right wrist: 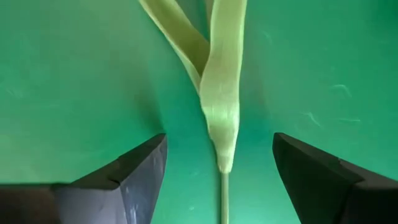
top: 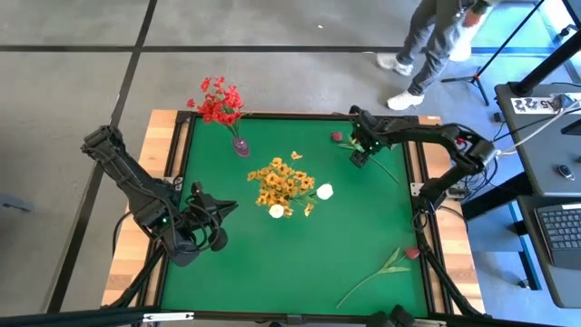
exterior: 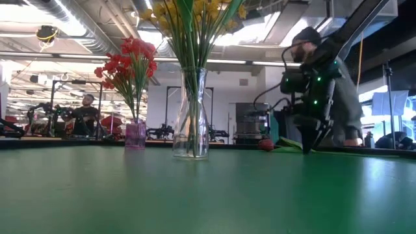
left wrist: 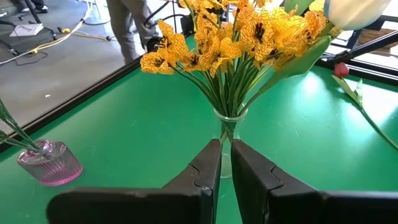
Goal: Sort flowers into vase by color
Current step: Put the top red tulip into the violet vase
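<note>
Wide open and holding nothing, the right tool [right wrist: 219,168] straddles the stem of a dark pink rose [top: 338,137] lying at the bench's [top: 272,263] two o'clock, poised to pinch it. The left tool [left wrist: 225,171], clenched empty, waits at eight o'clock, facing the yellow-orange flowers [top: 283,183] in their clear vase [exterior: 191,117].

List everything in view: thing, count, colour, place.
Red flowers: one bunch, red, in the pink vase at the mat's far left.
Yellow-orange flowers: one bunch, in the clear vase at centre.
White tulip buds: two, white, in that same clear vase.
Pink rose buds: two, dark pink, lying on the mat, one near right, one far right under the right gripper.
Table: one, green mat.
Person: one, beyond the far edge.
Left gripper: shut, left of the clear vase.
Right gripper: open, straddling a stem.
</note>
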